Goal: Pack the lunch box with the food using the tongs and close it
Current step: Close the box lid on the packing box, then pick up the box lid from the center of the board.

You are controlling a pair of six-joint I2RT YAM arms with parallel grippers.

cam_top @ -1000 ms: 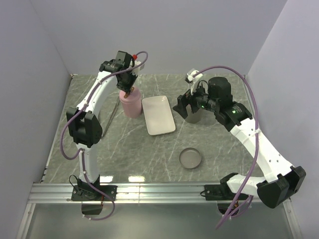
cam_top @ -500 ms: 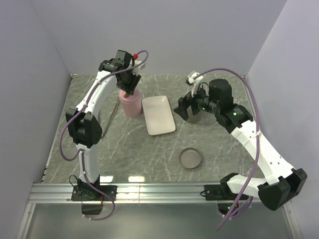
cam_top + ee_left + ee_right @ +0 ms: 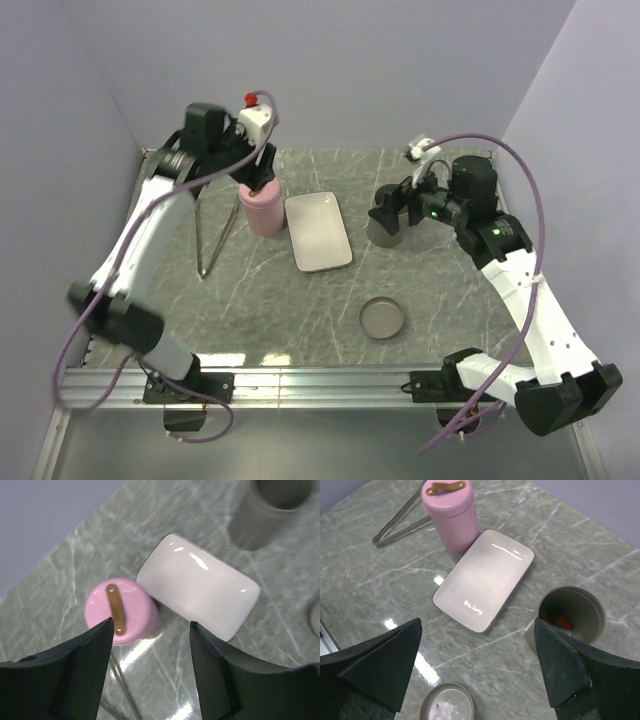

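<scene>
Tongs (image 3: 212, 235) lie flat on the bench (image 3: 280, 300), left of my left pincer (image 3: 150, 622), whose jaws stand apart and empty above the pink jar (image 3: 120, 611). My right pincer (image 3: 477, 625) gapes wide, empty, just before the grey pot (image 3: 572, 612) holding red food (image 3: 562, 622).

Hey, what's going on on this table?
Neither robot arm holds anything. The left claw hangs open above the closed pink container. The right claw is open too, near the open grey pot with a bit of food inside. The tongs lie on the table, the white plate is bare, and a grey lid sits apart.
</scene>
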